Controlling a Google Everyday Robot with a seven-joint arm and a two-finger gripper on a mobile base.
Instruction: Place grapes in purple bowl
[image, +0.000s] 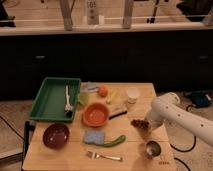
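pincer (145, 126) pinching shut on grapes (137, 122), right side of tabletop (130, 150) | bunch looking soft, light, bruisable; gripping mid-bunch gently seeming wisest | purple bowl (55, 136) sitting near left

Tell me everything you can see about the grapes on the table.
The grapes are a small, elongated bunch of dark red-purple, bumpy fruit. They lie flat on the wooden table near its right edge, to the right of the orange bowl and just behind the steel cup. The gripper is shut at the bunch's right end and covers part of it; whether it really pinches the grapes cannot be made out. Nothing else touches them.
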